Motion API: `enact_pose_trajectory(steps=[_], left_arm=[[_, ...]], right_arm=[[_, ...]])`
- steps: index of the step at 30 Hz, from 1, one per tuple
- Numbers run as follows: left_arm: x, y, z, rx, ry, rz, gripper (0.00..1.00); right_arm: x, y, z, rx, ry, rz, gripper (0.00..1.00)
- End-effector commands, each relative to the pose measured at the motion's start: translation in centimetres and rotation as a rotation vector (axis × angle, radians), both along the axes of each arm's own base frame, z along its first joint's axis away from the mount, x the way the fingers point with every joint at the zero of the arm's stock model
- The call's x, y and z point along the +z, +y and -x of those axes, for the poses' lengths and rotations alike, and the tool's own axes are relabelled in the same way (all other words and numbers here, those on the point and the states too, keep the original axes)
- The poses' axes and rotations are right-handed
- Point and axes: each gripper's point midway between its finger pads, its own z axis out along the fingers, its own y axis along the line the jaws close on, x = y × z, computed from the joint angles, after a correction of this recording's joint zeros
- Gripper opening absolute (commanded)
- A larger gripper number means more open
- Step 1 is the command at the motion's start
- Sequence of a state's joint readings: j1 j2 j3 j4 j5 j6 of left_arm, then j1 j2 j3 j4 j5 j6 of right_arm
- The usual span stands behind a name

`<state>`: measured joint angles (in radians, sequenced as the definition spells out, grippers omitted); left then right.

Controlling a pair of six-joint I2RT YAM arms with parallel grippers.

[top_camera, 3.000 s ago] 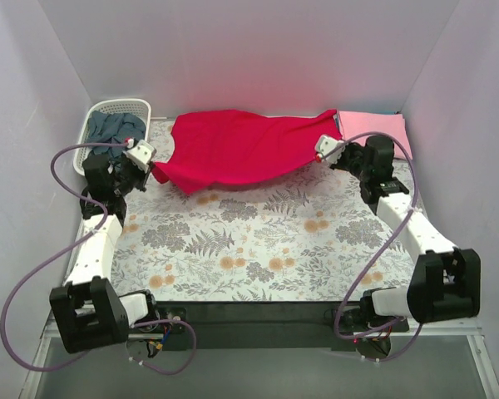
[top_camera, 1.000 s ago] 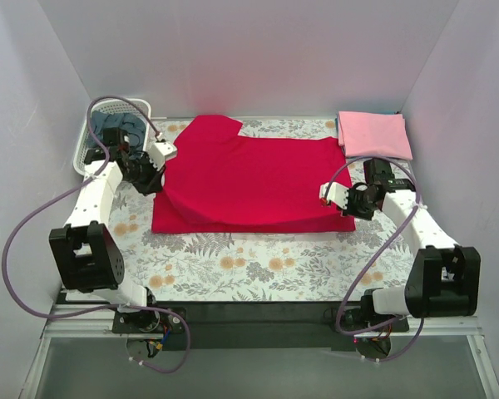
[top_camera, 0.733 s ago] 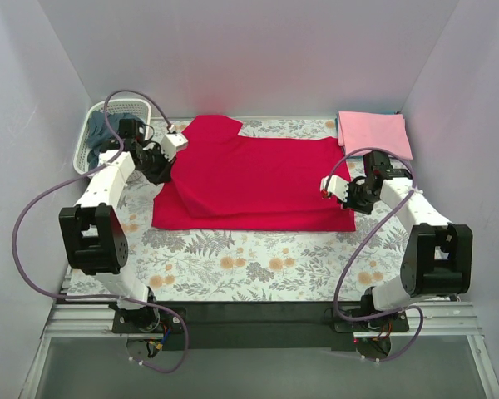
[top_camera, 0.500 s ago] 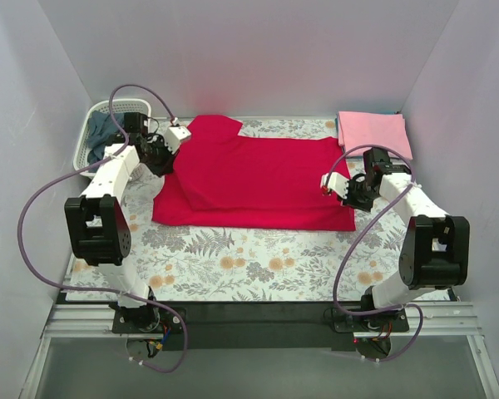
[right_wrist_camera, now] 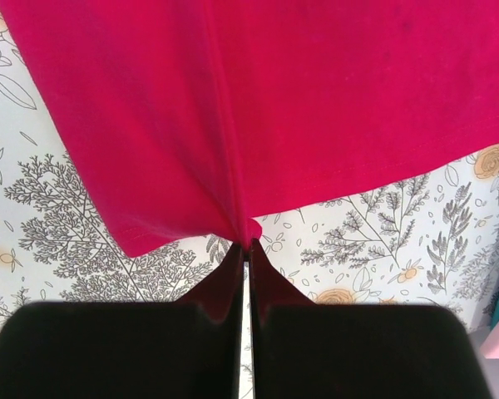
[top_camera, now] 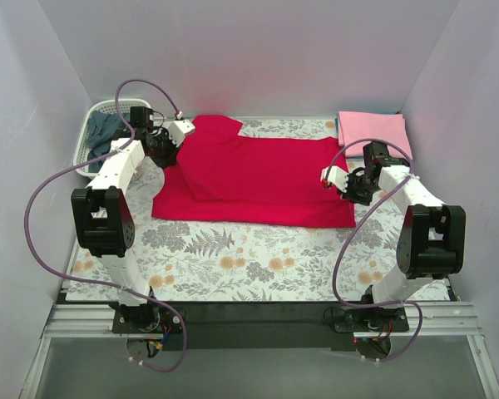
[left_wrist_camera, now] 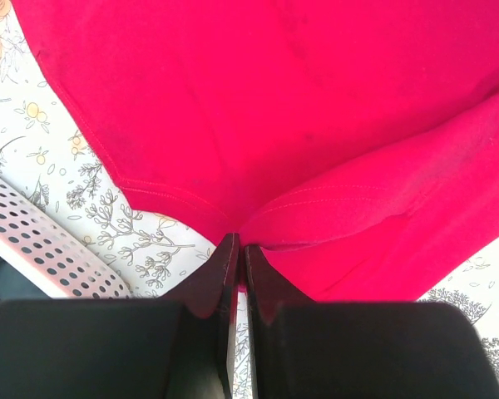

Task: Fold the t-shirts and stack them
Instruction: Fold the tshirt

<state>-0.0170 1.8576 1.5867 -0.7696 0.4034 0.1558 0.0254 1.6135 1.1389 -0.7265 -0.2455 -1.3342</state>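
— Grey floral cloth covered the surface (top_camera: 249,266), seen from above. Where did the bright red soft-cloth t-shirt (top_camera: 258,179) lie?

— Spread flat, its long axis running left to right. A sleeve pointed at the rear wall near the left end, and the straight hem faced right. The left arm (top_camera: 121,166) reached one end and the right arm (top_camera: 399,187) the other, probably to keep it taut for folding. A folded light pink t-shirt (top_camera: 374,133) lay in the far right corner. A dark slate-blue t-shirt (top_camera: 106,131) sat in the white plastic lattice basket (top_camera: 86,148).

— The left wrist view?

— The left fingers (left_wrist_camera: 220,274) were pressed together on a pinch of stitched red edge.

— And the right?

— The right fingers (right_wrist_camera: 266,283) were likewise clamped on the hem edge.
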Motion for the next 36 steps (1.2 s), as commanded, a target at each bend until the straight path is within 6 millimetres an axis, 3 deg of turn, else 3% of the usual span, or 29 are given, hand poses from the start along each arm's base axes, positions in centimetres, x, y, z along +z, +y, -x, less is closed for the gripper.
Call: enact_pose_trajectory(steps=[1, 16, 17, 21, 36], left_arm=[[1.4, 0.1, -1.2, 0.005, -0.055, -0.007, 0.0], [1.7, -0.3, -2.6, 0.004, -0.079, 0.002, 0.0], [1.8, -0.5, -2.6, 0.001, -0.079, 0.002, 0.0], [1.9, -0.6, -3.0, 0.001, -0.083, 0.003, 0.0], [0.8, -0.4, -3.5, 0.008, -0.071, -0.01, 0.0]], right_arm=[[0.9, 0.0, -1.3, -0.012, -0.023, -0.018, 0.01], [0.0, -0.5, -1.4, -0.012, -0.004, -0.003, 0.01], [0.1, -1.4, -1.4, -0.036, -0.006, -0.003, 0.01], [0.1, -1.5, -1.5, -0.038, -0.006, -0.006, 0.01], [-0.4, -1.6, -2.0, -0.046, 0.0, -0.001, 0.01]])
